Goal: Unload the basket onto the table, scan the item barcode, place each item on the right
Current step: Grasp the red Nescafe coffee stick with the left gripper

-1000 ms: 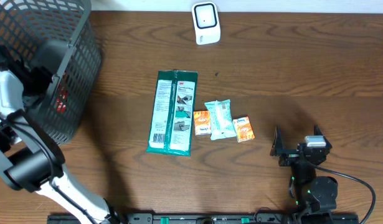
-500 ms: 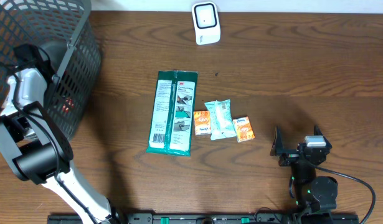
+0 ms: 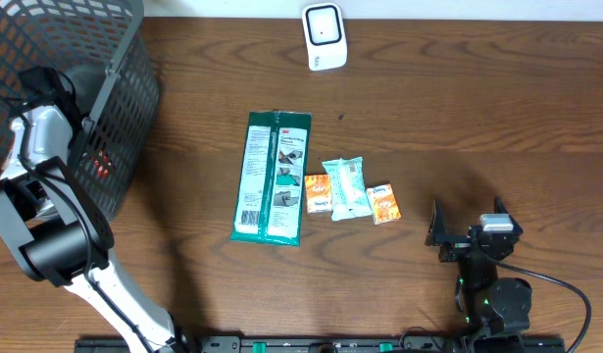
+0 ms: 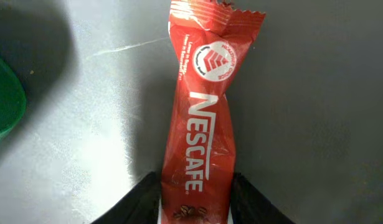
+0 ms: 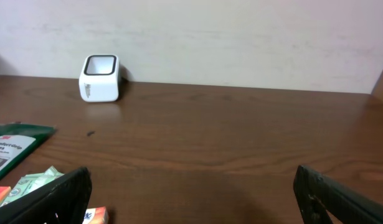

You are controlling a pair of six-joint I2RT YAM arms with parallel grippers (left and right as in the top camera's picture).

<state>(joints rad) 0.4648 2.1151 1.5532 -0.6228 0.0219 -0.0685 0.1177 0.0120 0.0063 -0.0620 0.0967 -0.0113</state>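
A red Nescafe sachet (image 4: 203, 118) lies on the grey floor of the black mesh basket (image 3: 125, 59). In the left wrist view my left gripper (image 4: 196, 190) has its black fingers against both long edges of the sachet's lower end. From overhead, that arm reaches down into the basket, and only a red patch (image 3: 98, 162) shows through the mesh. The white barcode scanner (image 3: 324, 37) stands at the table's far edge, and it shows as well in the right wrist view (image 5: 100, 78). My right gripper (image 3: 466, 224) rests wide open near the front right, holding nothing.
A long green 3M pack (image 3: 272, 176), a pale green packet (image 3: 346, 186) and two small orange packets (image 3: 318, 193) (image 3: 383, 203) lie in the middle of the table. A green object (image 4: 4, 102) sits in the basket left of the sachet.
My left arm swung further into the basket and settled there. The right arm and the items on the table stayed still.
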